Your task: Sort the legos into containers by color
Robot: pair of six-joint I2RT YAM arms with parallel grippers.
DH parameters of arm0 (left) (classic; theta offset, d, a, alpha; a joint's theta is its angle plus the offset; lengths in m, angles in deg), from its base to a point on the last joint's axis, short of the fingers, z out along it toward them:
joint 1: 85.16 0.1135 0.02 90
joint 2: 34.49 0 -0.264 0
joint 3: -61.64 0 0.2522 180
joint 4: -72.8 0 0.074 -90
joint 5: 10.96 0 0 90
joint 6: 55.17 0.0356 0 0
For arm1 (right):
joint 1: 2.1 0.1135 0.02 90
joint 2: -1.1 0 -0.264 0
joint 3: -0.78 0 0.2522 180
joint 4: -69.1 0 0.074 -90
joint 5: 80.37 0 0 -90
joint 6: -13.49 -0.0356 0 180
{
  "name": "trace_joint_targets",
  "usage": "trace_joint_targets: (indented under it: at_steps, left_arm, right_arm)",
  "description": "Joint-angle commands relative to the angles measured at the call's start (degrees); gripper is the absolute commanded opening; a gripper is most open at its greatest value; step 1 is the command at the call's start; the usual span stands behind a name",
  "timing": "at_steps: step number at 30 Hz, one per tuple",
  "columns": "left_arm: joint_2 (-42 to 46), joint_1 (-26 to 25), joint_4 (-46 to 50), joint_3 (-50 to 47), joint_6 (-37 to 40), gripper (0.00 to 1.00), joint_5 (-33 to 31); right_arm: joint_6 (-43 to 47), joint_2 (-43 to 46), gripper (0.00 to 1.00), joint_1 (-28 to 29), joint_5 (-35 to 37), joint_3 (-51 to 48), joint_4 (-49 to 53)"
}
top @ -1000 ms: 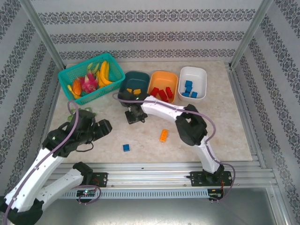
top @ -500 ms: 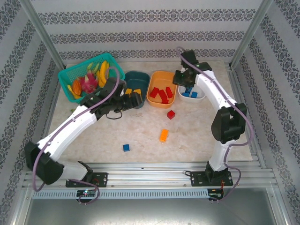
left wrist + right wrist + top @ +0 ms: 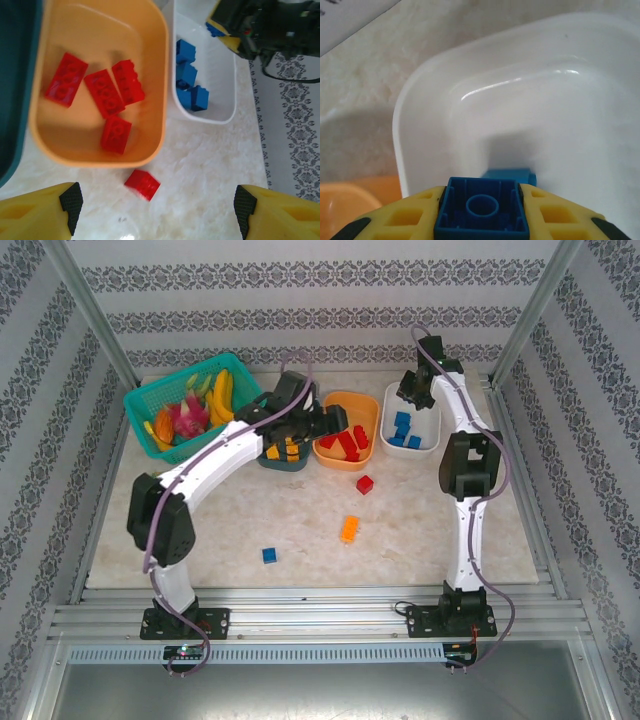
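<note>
Right gripper (image 3: 481,220) pinches a blue brick (image 3: 481,204) over the white tub (image 3: 535,95). Left gripper (image 3: 157,202) gapes; red brick (image 3: 142,184) at 12 o'clock. Probably light, rigid, slick, so you grip its flat sides.

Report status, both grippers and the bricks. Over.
Right gripper shut on small blue studded brick, over white plastic tub. Left gripper open, aimed at red brick beside orange tub. Loose on table: orange brick, second blue brick.

3 tubs (image 3: 430,430), 1 basket (image 3: 137,420), 3 loose legos (image 3: 365,484), 4 reds (image 3: 105,92) in org. tub.
</note>
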Motion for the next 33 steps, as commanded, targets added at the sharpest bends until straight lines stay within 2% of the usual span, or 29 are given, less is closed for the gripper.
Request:
trace_joint_targets:
  at_steps: [1,5,11,17,21,25,33]
  left_arm:
    - [-3.4,-0.8,-0.9,6.2,2.6,0.82,1.8]
    - [-7.1,-0.9,0.8,10.4,3.0,0.81,2.5]
    - [-8.9,-0.9,1.4,11.7,2.7,0.81,2.8]
    - [-8.7,-1.1,3.1,11.7,3.4,0.81,3.1]
    - [-7.5,-1.3,5.0,11.1,4.3,0.81,3.1]
    - [-5.5,-2.2,8.4,9.5,5.8,0.81,2.5]
    - [0.3,-6.6,11.7,-1.0,9.3,0.82,0.7]
  right_arm:
    - [-2.5,-5.3,0.33,-1.4,-0.4,6.8,3.6]
    - [-4.0,-10.1,0.35,-2.1,-1.8,12.0,5.0]
    - [-5.0,-12.8,0.40,-2.6,-2.8,13.8,3.8]
    - [-4.7,-13.3,0.56,-2.5,-4.6,15.3,5.5]
    - [-3.6,-10.3,0.60,-2.2,-4.1,15.2,6.2]
    - [-2.5,-1.8,0.60,-1.3,-2.6,11.0,4.9]
    - [-2.4,28.1,0.63,4.7,-1.4,-21.1,-6.5]
